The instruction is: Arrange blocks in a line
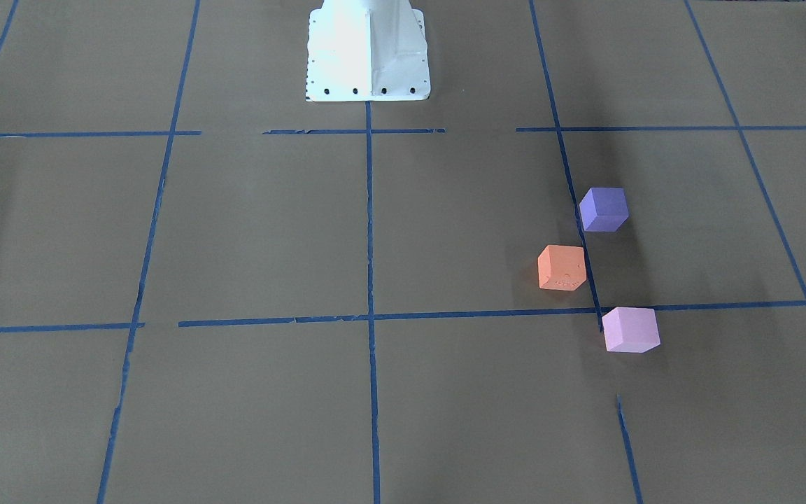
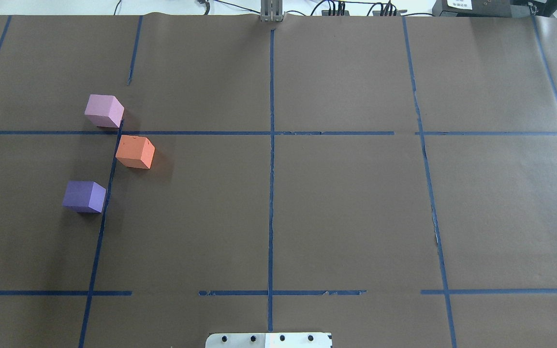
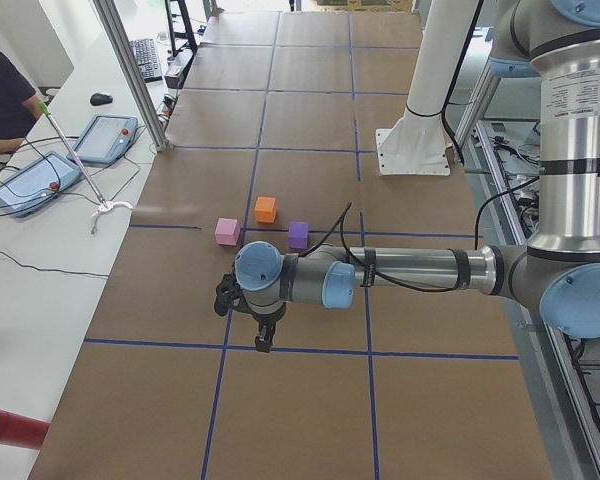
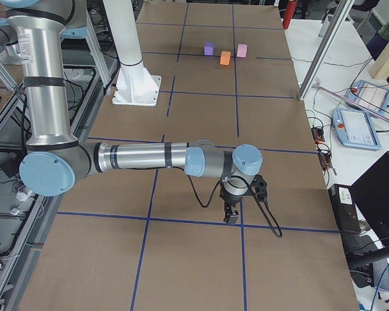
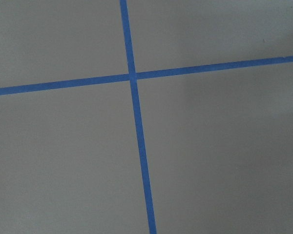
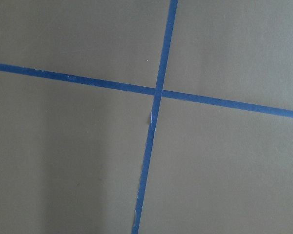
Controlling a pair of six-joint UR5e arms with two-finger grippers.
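Three cubes sit close together on the brown paper on my left side. The pink-lilac block point(image 2: 104, 110) is farthest from me, the orange block point(image 2: 135, 152) sits in the middle and offset to the right, and the blue-purple block point(image 2: 84, 196) is nearest. They also show in the front view: pink-lilac point(image 1: 630, 329), orange point(image 1: 561, 267), blue-purple point(image 1: 604, 208). My left gripper point(image 3: 263, 340) points down over bare paper, well short of the blocks. My right gripper point(image 4: 231, 217) hangs over bare paper on my right side. I cannot tell whether either is open or shut.
Blue tape lines point(image 2: 271, 193) form a grid on the paper. The white robot base point(image 1: 368, 52) stands at my edge of the table. An operator holding a stick point(image 3: 70, 150) and tablets point(image 3: 105, 138) are on the side bench.
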